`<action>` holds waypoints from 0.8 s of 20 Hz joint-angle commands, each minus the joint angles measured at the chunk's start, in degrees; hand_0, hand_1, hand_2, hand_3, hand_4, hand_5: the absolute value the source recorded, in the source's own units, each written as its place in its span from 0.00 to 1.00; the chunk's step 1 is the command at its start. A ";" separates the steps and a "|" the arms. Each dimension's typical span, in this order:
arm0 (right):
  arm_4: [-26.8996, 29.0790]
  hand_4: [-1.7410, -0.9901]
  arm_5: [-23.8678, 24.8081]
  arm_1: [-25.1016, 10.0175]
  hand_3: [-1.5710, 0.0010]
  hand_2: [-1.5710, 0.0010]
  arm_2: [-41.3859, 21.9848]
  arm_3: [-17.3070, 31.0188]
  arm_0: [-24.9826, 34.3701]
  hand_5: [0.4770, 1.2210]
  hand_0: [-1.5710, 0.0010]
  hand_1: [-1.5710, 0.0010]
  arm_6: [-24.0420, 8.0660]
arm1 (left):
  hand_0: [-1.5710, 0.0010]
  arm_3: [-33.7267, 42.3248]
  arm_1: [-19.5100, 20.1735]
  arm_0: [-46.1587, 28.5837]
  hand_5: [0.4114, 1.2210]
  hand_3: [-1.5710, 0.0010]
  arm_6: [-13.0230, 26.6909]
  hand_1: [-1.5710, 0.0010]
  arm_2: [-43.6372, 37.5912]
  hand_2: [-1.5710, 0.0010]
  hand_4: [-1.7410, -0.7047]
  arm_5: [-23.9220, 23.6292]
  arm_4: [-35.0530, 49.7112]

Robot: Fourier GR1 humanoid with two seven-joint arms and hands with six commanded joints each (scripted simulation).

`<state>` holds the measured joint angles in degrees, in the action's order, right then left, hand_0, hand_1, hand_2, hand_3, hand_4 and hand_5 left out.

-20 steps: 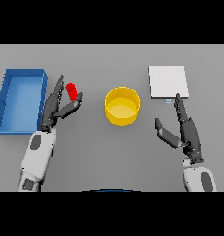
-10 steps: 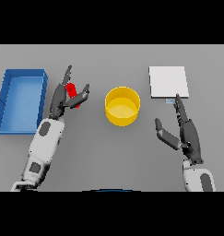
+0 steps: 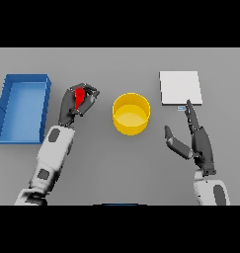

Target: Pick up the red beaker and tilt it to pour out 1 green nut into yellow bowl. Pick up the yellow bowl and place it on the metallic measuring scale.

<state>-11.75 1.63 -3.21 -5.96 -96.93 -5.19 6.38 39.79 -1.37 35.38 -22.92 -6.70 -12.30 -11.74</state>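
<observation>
The red beaker (image 3: 80,95) stands left of the yellow bowl (image 3: 131,113), and my left hand (image 3: 72,105) has its fingers curled round it, hiding most of it. No green nut shows in this view. The bowl sits at the table's middle, apart from both hands. The metallic measuring scale (image 3: 180,88) is a pale square plate at the back right. My right hand (image 3: 198,141) hovers open just in front of the scale, fingers straight and pointing away, thumb spread toward the bowl.
A blue tray (image 3: 22,106) lies at the left side of the table, close beside my left forearm.
My left hand moved forward and right to the red beaker and closed its fingers round it. The right hand stayed where it was.
</observation>
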 commanded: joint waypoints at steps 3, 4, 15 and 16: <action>0.07 0.71 0.14 -0.45 1.00 1.00 0.51 0.27 0.03 0.27 1.00 1.00 0.67 | 0.11 0.32 -0.53 0.33 0.88 0.15 0.53 0.10 -0.40 0.10 0.08 -1.53 0.41; -0.37 0.73 0.39 -0.70 1.00 1.00 0.54 0.24 0.45 0.26 1.00 1.00 0.22 | 0.09 0.50 -0.22 0.70 0.89 0.12 0.21 0.08 -0.48 0.08 0.07 -1.23 0.64; -3.55 0.86 1.60 -1.07 1.00 1.00 -0.44 1.21 -0.52 0.25 1.00 1.00 2.30 | 0.01 12.75 9.02 3.16 0.89 0.01 12.21 0.01 14.30 0.01 0.01 2.38 -13.91; -3.15 0.86 1.60 -0.94 1.00 1.00 -0.28 1.00 -0.27 0.25 1.00 1.00 2.29 | 0.01 13.88 9.43 3.11 0.89 0.01 13.50 0.01 15.83 0.01 0.01 3.19 -15.19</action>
<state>-14.90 3.24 -4.15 -6.24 -95.94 -5.45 8.70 53.69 8.05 38.49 -9.58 9.13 -9.03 -26.83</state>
